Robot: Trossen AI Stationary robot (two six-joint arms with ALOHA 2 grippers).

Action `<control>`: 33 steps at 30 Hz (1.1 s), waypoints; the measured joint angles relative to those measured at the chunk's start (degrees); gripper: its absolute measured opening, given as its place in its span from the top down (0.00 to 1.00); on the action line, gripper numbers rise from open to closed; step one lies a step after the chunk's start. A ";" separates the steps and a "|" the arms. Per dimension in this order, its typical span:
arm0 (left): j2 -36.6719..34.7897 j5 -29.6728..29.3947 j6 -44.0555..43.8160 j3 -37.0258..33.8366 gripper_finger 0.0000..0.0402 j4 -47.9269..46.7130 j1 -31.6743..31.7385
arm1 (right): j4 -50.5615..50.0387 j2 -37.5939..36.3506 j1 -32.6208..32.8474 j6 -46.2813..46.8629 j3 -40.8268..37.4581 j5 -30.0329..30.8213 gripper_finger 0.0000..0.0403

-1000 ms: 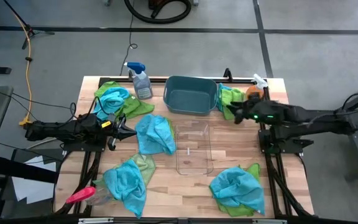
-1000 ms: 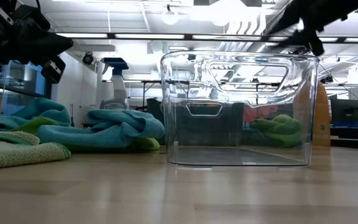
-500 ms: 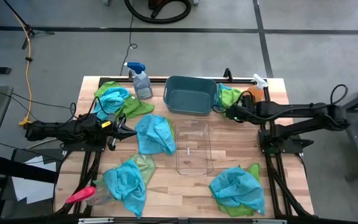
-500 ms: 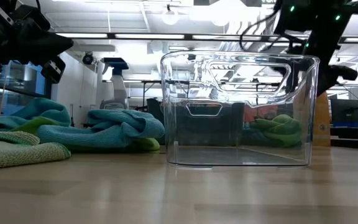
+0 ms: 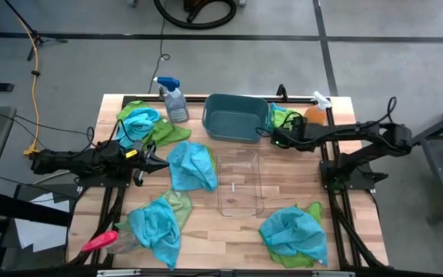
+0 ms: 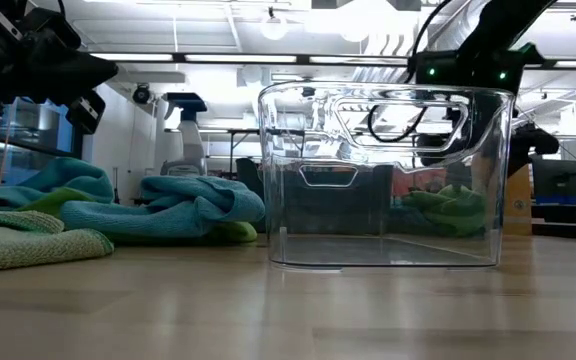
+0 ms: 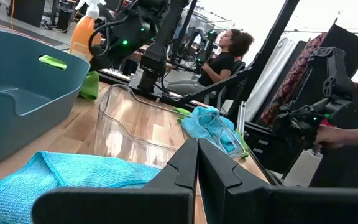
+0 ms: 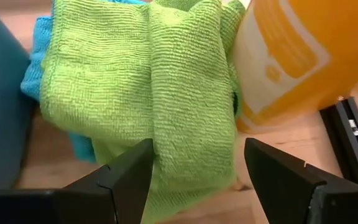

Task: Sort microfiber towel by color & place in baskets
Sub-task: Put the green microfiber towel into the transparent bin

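My right gripper (image 8: 197, 163) is open and points down over a lime green towel (image 8: 154, 93). That towel lies on the table with a turquoise one, between the teal tub (image 5: 237, 117) and an orange spray bottle (image 8: 291, 56). The fingers stand on either side of the towel's middle fold. In the high view this gripper (image 5: 277, 138) is at the tub's right end. My left gripper (image 5: 158, 160) is shut and waits at the table's left, next to a turquoise towel (image 5: 192, 165). The clear bin (image 5: 239, 183) sits mid-table.
More turquoise and green towels lie in heaps at the far left (image 5: 141, 123), near left (image 5: 158, 219) and near right (image 5: 292, 235). A blue-capped spray bottle (image 5: 174, 100) stands by the tub. A red-handled tool (image 5: 98, 241) lies at the near left corner. A person (image 7: 229, 53) sits beyond the table.
My right arm has folded at the elbow. Its gripper has tipped downward and come down toward the green towel beside the teal tub, shifting slightly toward the table's left. The towels and bins have stayed where they were.
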 joint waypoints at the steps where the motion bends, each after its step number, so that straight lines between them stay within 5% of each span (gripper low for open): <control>1: -0.01 0.00 0.02 -0.02 1.00 0.02 0.00 | 0.64 0.60 -0.35 -0.10 0.00 0.04 0.38; 8: 0.00 0.00 -0.01 -0.02 1.00 0.00 -0.02 | 1.36 3.38 -0.90 -3.07 0.00 0.08 0.46; 16: -0.02 0.00 -0.01 -0.02 1.00 0.00 0.00 | 1.62 1.85 -0.62 -6.34 -0.02 0.13 0.95; 33: 0.01 0.00 -0.01 0.00 1.00 0.00 0.00 | 4.20 -17.93 5.44 -9.69 0.59 5.38 1.00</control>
